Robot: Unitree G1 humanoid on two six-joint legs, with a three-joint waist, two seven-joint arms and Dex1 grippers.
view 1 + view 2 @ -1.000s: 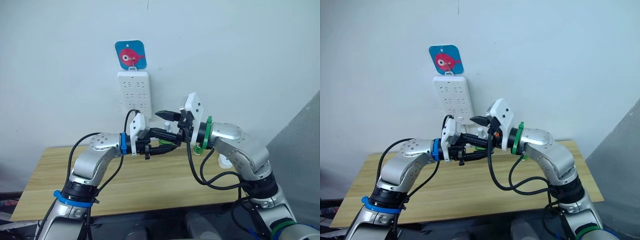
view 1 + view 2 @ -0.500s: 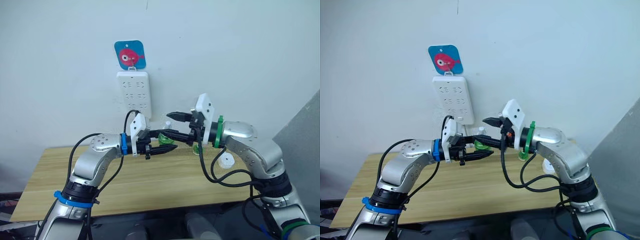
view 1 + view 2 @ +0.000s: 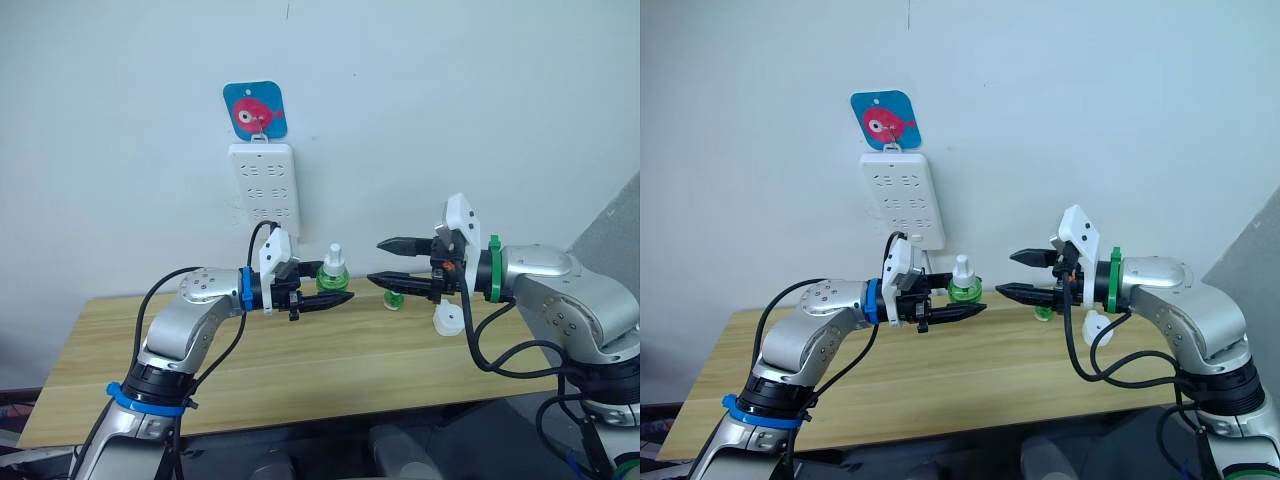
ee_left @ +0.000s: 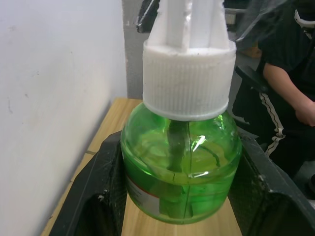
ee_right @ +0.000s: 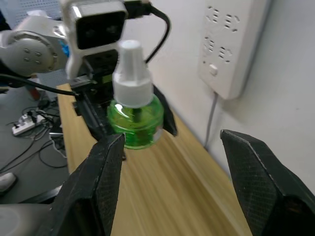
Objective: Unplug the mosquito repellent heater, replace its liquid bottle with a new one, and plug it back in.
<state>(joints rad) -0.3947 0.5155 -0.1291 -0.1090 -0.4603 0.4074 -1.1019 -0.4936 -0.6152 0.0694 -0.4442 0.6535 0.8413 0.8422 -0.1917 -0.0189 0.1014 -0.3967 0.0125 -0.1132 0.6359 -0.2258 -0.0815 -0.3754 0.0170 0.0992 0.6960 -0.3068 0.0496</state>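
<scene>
Green liquid bottle (image 3: pixel 333 277) stays pinched in left gripper (image 3: pixel 335 291); right gripper (image 3: pixel 385 262), spread, has drawn away.

Both arms are silver-grey metal with rounded joint housings. The left end effector (image 3: pixel 338 297) has black fingers, a blue wrist ring and a white camera block; the right end effector (image 3: pixel 385 263) matches it (green ring instead). Black cables loop beneath each forearm.

We see bright, even light on the pale wall (image 3: pixel 480 110), with soft shadows beside the power strip (image 3: pixel 264 184). Small glints sit on the green bottle (image 4: pixel 182 162); the background behind it is blurred.
</scene>
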